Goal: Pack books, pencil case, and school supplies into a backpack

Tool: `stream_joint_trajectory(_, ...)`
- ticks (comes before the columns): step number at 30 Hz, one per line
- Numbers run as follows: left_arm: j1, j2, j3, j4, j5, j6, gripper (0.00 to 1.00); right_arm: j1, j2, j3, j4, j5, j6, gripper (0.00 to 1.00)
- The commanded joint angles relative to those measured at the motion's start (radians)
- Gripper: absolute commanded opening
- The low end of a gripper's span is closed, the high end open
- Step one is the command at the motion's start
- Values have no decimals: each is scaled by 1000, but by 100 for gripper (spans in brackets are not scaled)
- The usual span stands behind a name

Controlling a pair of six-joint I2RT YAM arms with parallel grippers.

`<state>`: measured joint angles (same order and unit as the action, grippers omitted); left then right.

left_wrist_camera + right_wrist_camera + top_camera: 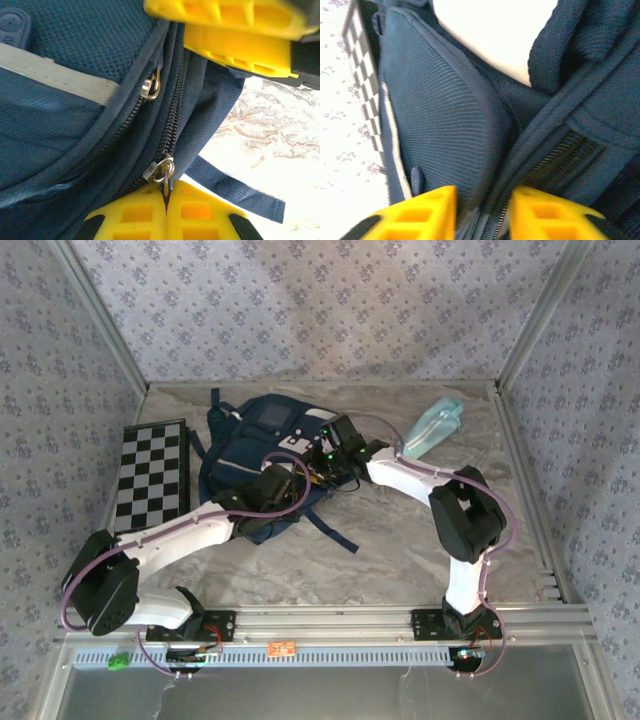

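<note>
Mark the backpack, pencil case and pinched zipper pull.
backpack [226, 464], top view, navy fabric on its left side.
pencil case [432, 426], top view, middle of the pouch.
zipper pull [160, 171], left wrist view, its metal ring.

I counted one backpack, one pencil case and one checkered board. The backpack carried two zipper pulls, an upper pull and a lower pull. I had two grippers, my left gripper and my right gripper, with two yellow fingers apiece.
</note>
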<state>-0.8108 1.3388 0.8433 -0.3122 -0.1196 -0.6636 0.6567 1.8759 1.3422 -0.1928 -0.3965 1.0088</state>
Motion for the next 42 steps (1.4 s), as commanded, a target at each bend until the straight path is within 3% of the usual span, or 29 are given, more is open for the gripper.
stream_joint_trajectory(1,6,-8,55,-30,-2,22,0,11,17,57,-36,94,-43,18)
stream_joint_trajectory(5,11,-48,41,-89,-18,39,0,-8,20,43,-58,106,-96,0)
stream_joint_trajectory(14,120,-203,-79,-260,-31,70,0,-56,-3,32,-95,128,-203,0)
stream_joint_trajectory(19,198,-250,-143,-215,42,90,0,-73,-23,46,-116,148,-249,0)
stream_joint_trajectory(23,181,-209,-127,-145,135,89,0,-90,-4,108,-129,137,-290,0)
stream_joint_trajectory(31,21,29,54,-54,119,-9,0,-155,86,285,-200,105,-354,0)
stream_joint_trajectory(35,17,102,123,-48,64,-37,0,-179,72,296,-288,85,-372,21)
stream_joint_trajectory(38,26,109,137,-58,52,-27,0,-179,-21,179,-268,53,-336,39)
stream_joint_trajectory(42,33,98,133,-53,63,-11,0,-165,-117,-17,-150,-59,-199,47)
